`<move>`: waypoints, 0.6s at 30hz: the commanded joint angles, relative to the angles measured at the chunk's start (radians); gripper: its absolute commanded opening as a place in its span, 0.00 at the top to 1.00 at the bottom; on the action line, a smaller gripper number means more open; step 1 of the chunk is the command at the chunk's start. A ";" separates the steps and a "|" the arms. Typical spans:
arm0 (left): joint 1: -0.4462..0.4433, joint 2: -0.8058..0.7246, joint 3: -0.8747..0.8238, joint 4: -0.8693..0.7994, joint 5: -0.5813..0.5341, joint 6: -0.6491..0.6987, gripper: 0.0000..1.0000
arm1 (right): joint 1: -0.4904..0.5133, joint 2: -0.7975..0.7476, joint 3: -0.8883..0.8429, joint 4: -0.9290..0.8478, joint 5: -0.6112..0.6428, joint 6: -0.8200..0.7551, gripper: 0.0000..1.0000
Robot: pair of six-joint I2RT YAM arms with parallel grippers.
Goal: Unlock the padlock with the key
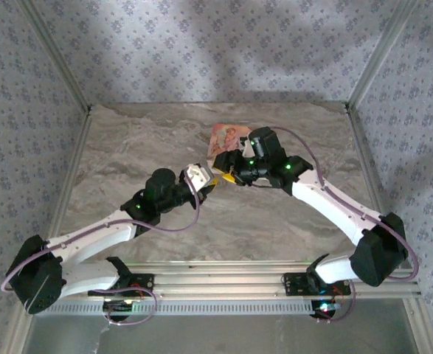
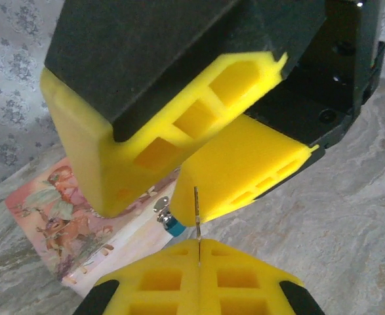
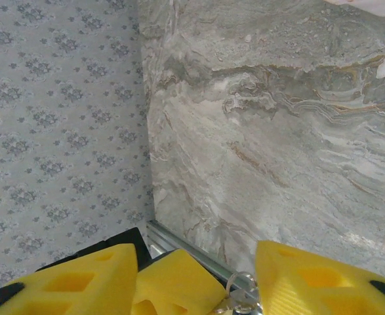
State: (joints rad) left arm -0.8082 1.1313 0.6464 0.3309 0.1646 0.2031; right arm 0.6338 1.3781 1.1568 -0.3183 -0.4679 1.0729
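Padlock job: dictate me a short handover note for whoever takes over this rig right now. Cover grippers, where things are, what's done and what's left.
Left gripper: shut on the key, whose thin blade points up from the fingertips.
Right gripper: part open, not holding the tiny blue padlock. The pink floral box lies on the marble table behind it.
Done: only the key is gripped, and the key blade is still well away from the padlock.
Left: the key isn't in the keyhole yet. Seat it, turn it, and release the shackle.
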 commanded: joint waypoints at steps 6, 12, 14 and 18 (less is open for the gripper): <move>-0.012 -0.023 0.032 0.002 -0.054 0.050 1.00 | 0.007 0.018 0.015 -0.020 -0.001 0.017 0.65; -0.016 -0.021 0.024 -0.005 -0.059 0.065 1.00 | 0.007 0.033 0.015 -0.017 -0.002 0.017 0.90; -0.016 -0.024 0.021 -0.010 -0.057 0.069 1.00 | 0.006 0.032 0.014 -0.016 0.002 0.011 0.98; -0.018 -0.032 0.018 -0.032 -0.051 0.062 1.00 | 0.001 0.027 0.013 0.005 0.000 -0.057 1.00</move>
State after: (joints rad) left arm -0.8192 1.1255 0.6464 0.3092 0.1112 0.2546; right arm 0.6338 1.4082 1.1568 -0.3244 -0.4683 1.0744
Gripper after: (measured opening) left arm 0.054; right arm 0.041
